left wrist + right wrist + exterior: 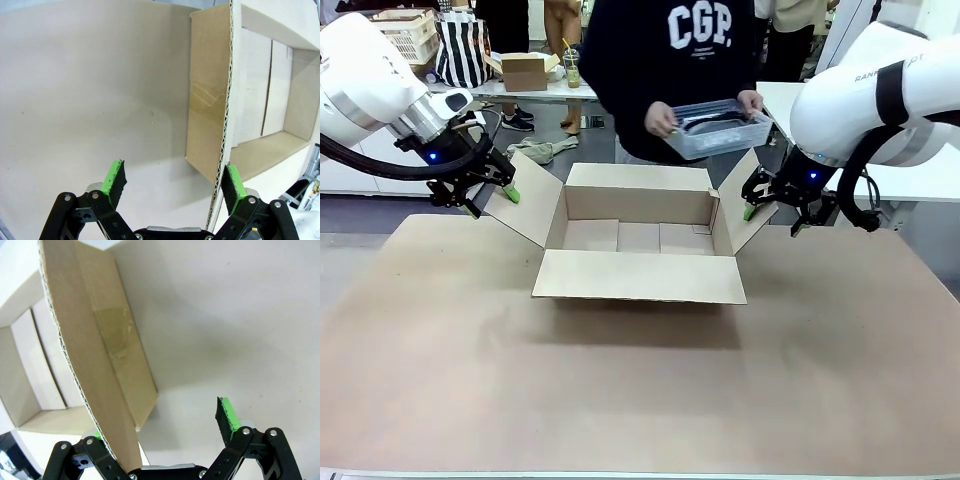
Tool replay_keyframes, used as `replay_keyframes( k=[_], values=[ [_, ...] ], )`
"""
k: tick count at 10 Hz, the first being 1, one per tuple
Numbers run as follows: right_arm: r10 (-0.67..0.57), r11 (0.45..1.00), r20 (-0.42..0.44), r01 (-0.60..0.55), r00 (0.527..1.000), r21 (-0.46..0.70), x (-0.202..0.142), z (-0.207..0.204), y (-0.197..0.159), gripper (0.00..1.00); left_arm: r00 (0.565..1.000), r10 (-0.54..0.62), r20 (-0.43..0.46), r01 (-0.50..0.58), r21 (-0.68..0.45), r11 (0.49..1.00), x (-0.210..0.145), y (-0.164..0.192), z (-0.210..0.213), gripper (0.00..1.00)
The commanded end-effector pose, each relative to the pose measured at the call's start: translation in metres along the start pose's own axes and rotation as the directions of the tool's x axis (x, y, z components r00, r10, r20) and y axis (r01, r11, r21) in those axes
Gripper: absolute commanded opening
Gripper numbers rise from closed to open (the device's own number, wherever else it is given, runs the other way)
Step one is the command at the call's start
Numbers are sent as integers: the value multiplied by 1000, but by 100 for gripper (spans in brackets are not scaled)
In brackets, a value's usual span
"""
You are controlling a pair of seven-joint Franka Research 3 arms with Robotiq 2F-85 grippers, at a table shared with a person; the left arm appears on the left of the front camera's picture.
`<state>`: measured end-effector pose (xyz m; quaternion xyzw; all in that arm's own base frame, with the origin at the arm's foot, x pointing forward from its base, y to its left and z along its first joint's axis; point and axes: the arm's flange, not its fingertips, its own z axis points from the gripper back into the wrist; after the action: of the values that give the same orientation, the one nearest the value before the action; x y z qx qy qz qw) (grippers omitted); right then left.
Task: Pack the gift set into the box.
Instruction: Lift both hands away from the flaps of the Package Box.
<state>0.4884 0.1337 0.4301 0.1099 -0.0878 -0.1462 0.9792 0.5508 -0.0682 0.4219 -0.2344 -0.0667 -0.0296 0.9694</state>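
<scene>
We find the box (pixel 638 240) open near the table's (pixel 640 400) far edge. Left gripper (pixel 491 202) and right gripper (pixel 770 218) stand spread wide, each astride a side flap, gripping nothing. A person's hands hold the gift set (pixel 718 127) above that edge.

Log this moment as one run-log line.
cardboard carton: open on table | left gripper: open, astride left flap | right gripper: open, astride right flap | plastic basket: in person's hands beyond far flap, not yet packed
</scene>
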Motion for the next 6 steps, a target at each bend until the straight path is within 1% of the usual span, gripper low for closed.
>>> replay_keyframes(
  k=[1,6],
  values=[
    [-14,1000,-5,14,1000,-24,1,1,3,100,1000,10,2,-10,13,1000,0,-1,1,100],
    [-14,1000,-5,14,1000,-24,1,1,3,100,1000,10,2,-10,13,1000,0,-1,1,100]
  ],
)
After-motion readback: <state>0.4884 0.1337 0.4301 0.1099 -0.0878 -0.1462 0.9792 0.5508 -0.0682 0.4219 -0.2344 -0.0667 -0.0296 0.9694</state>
